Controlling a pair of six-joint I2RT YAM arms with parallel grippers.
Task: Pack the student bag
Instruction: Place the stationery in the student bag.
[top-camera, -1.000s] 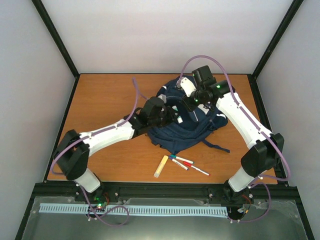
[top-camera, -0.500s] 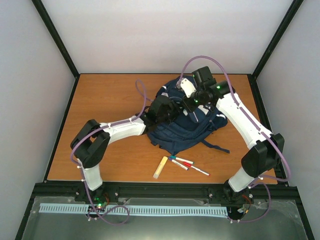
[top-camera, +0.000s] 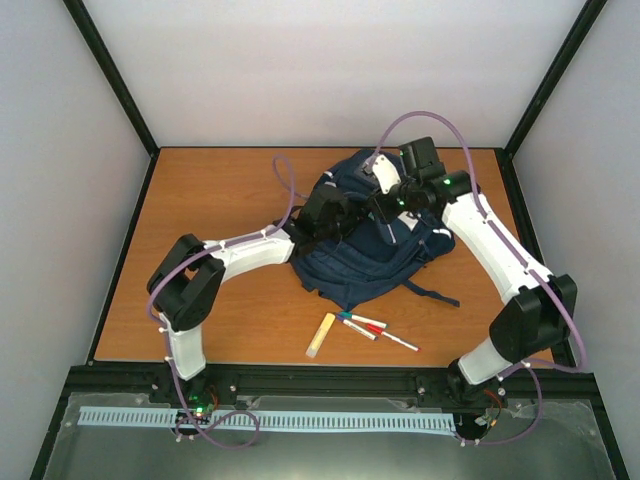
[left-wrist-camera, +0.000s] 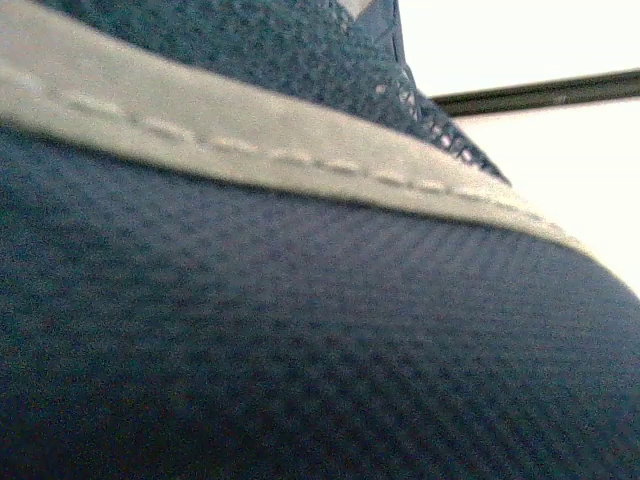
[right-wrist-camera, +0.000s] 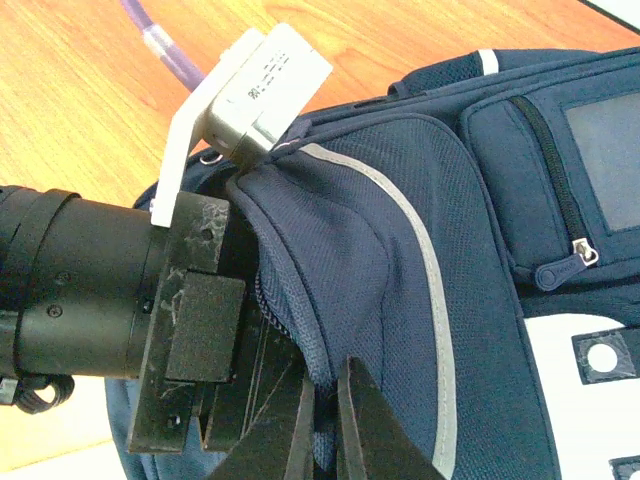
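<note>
Your right gripper (right-wrist-camera: 325, 425) is pinched shut on the rim of the flap (right-wrist-camera: 380, 250) of the student bag (top-camera: 370, 260). The bag lies toward the back of the table (top-camera: 200, 200), its long axis running roughly front to back. The mouth under that flap faces left, and your left gripper (top-camera: 332, 215) is pushed into it (fingers buried in fabric, so you cannot tell their spread or load). The pens (top-camera: 375, 328) and the yellow stick (top-camera: 321, 334) lie just nearside of the bag.
</note>
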